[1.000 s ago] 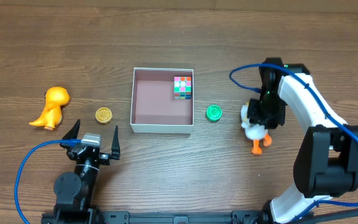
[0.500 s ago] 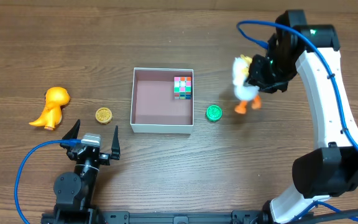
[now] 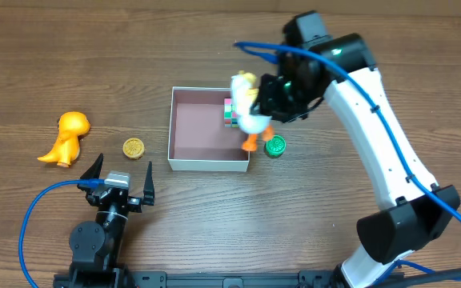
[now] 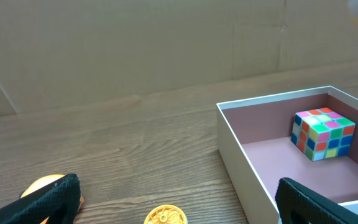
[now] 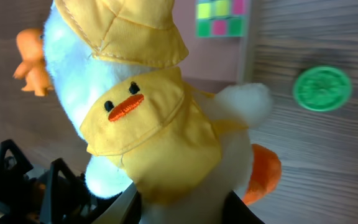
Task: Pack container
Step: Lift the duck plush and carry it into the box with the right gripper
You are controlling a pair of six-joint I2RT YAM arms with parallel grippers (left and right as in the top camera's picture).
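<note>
The container [image 3: 184, 154] is a square white-walled box with a pinkish-brown floor, at the table's middle; it also shows in the left wrist view [image 4: 232, 146]. A multicoloured cube [image 3: 230, 114] [image 4: 322, 132] lies in its far right corner. My right gripper [image 3: 264, 104] is shut on a white plush duck [image 3: 248, 110] in a yellow hat and coat [image 5: 148, 124], held above the container's right edge. My left gripper [image 3: 121, 182] is open and empty near the front left, in front of a yellow disc [image 3: 134, 148] [image 4: 165, 216].
An orange dinosaur toy [image 3: 66, 138] stands at the left. A green disc [image 3: 276, 146] [image 5: 322, 88] lies just right of the container. A blue cable [image 3: 34, 220] loops beside the left arm's base.
My right arm lifted the duck off the table at the right and carried it left, to above the container's right edge. The left arm has not moved.
</note>
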